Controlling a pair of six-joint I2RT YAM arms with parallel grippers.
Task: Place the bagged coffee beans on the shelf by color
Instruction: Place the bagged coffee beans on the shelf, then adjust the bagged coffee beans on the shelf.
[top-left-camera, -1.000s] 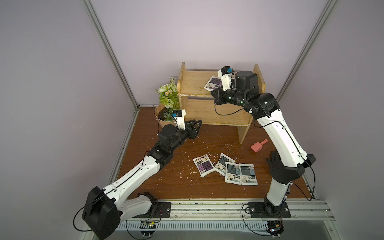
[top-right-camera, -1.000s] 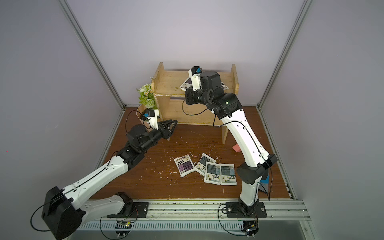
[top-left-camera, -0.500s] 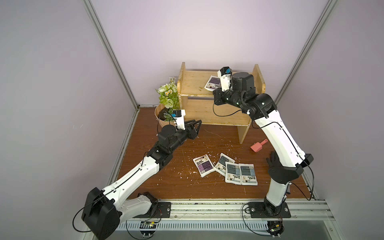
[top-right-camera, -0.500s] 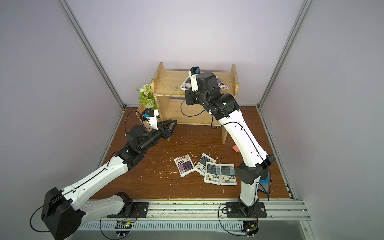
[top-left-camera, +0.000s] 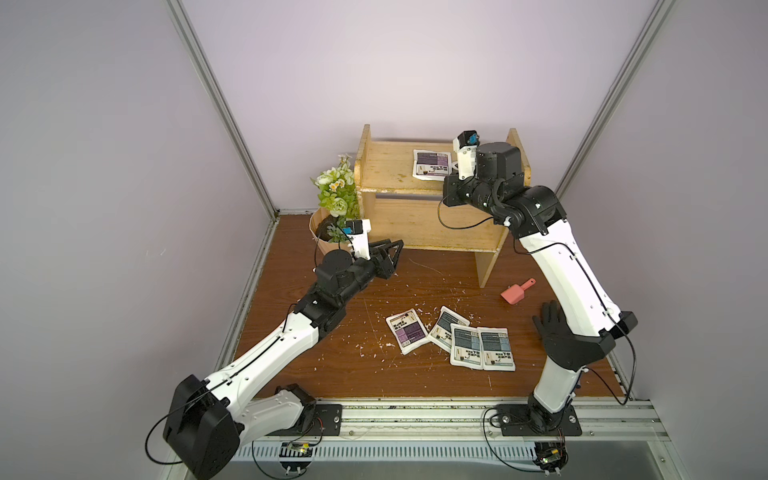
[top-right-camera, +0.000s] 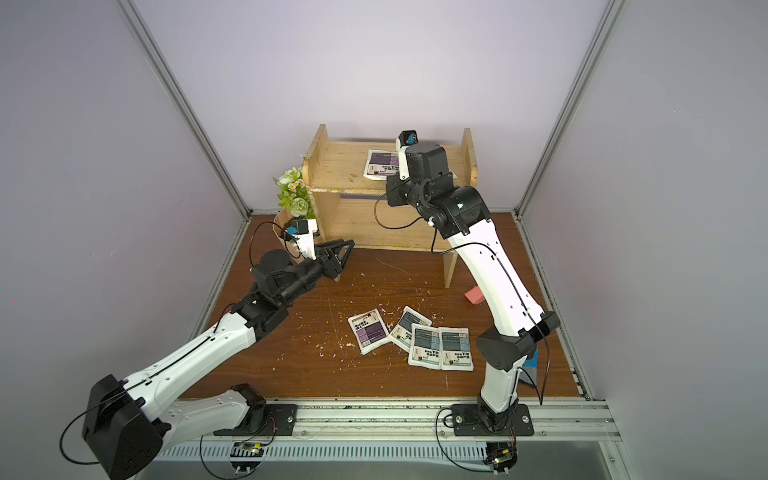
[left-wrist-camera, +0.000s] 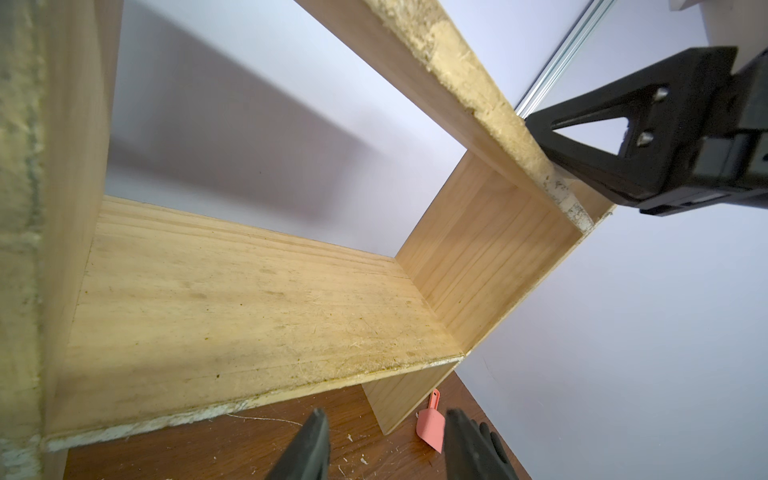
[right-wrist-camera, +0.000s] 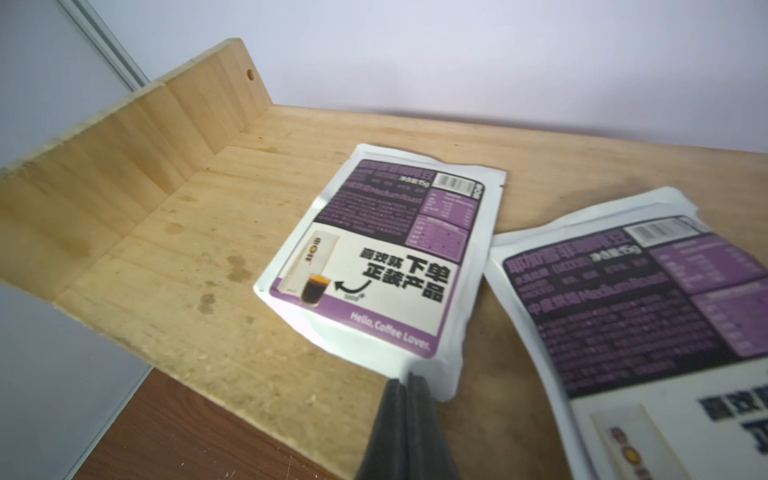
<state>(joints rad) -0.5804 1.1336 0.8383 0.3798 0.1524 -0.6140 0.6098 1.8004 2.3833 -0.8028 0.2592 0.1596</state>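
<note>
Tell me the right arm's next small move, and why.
Probably open the right tool: it is shut at the near edge of a purple pouch lying flat on top of the shelf beside a second purple pouch. Whether it pinches that edge is unclear, so opening before withdrawing avoids dragging it.

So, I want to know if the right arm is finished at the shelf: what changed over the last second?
The right gripper, shut with its tips at the edge of a purple pouch, swung slightly left, then back right along the shelf, uncovering more of that pouch; it stayed shut. The left gripper, open, that pouch and the four loose pouches stayed put.
</note>
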